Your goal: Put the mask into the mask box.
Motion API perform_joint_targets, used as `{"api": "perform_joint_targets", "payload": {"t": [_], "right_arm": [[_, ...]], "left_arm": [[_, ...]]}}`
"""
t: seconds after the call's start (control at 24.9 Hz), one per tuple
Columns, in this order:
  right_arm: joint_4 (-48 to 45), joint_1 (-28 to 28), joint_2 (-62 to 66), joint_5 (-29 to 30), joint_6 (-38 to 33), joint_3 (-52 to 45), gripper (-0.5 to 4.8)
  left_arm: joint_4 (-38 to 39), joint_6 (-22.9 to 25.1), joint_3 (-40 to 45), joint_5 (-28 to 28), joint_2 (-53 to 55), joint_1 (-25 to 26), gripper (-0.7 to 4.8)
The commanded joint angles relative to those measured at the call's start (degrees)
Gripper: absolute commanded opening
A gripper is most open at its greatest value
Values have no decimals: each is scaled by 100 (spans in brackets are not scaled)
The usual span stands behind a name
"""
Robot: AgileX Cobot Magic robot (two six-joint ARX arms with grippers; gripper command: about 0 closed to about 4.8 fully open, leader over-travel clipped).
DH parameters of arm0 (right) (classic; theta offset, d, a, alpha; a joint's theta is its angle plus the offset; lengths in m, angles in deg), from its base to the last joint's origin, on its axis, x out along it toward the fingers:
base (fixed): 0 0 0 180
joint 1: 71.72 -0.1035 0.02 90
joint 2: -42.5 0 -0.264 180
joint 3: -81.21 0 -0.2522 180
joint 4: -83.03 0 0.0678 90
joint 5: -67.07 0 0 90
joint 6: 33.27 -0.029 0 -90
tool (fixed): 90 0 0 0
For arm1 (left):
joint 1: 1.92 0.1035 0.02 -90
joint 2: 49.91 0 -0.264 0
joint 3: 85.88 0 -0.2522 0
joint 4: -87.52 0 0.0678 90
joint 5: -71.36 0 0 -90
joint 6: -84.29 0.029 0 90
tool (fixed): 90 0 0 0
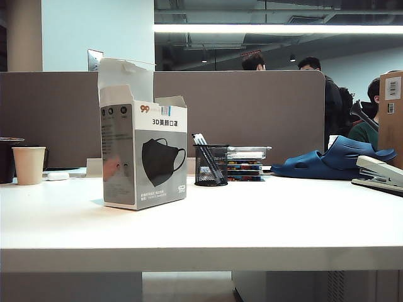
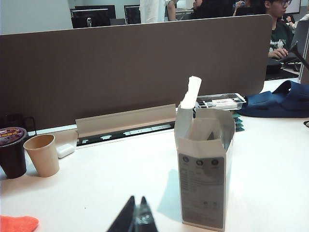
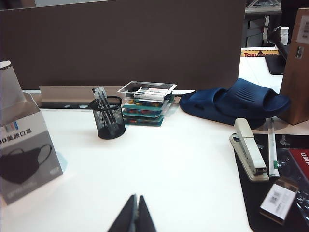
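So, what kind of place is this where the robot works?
Most likely a shared office. A brown desk divider backs the white table, people sit at desks behind it, and a mesh pen cup and a stapler lie here.

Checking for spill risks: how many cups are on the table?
2. A beige paper cup and a dark lidded cup stand side by side at the table's left end, left of the mask box. Others may be hidden out of frame.

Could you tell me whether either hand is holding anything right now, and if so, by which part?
Nothing is held: the left hand and right hand are both shut and empty, back from the mask box.
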Motion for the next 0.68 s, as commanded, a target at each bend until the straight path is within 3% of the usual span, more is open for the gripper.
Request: {"api": "perform_joint_targets", "payload": {"t": [0.04,0.28,0.52,0.68], "right_arm": [[-774,-9,-297,-35,-109,-560,-9],[-1471,-11,-455,-92,-107,-1270,-9],[-2634,-13,-490,-160,-103,-2260,-9],[-3040,-13,-490,-162,-96,-2796,-9]], "left_arm": [[-105,26,310,138,-433,2,-6],[-518,26,916,330,-557,4,-6],[-1445,-382,1687,1178,-557,4,-6],[-2065,-407,2070,1220,-557,4,-6]]}}
